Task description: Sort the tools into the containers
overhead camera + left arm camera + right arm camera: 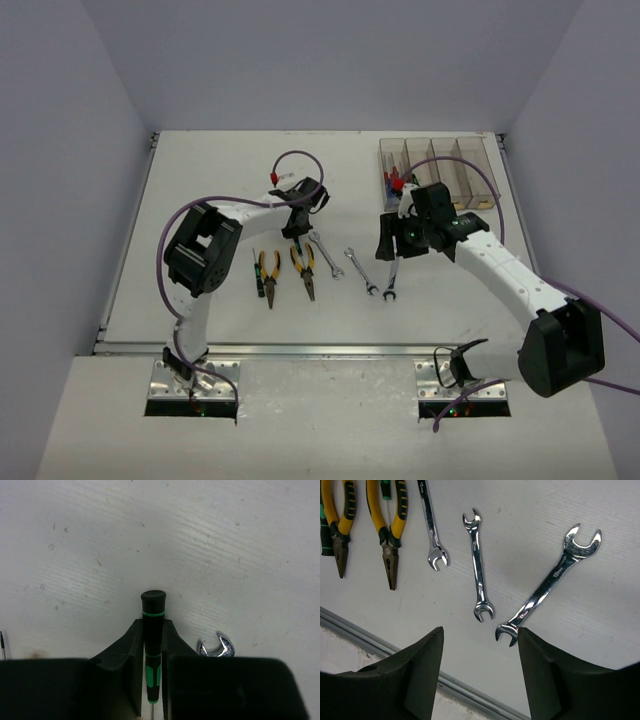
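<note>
My left gripper is shut on the handle of a green-and-black screwdriver, close over the table, beside the head of a wrench. From above, the left gripper sits just behind the row of tools: another green-handled screwdriver, two yellow-handled pliers and three wrenches. The right gripper hangs open above the wrenches, holding nothing. The containers stand at the back right, with a blue-and-red screwdriver in the leftmost bin.
The table's metal front edge runs well in front of the right gripper. Purple cables loop over both arms. The pliers and the third wrench lie to the left in the right wrist view.
</note>
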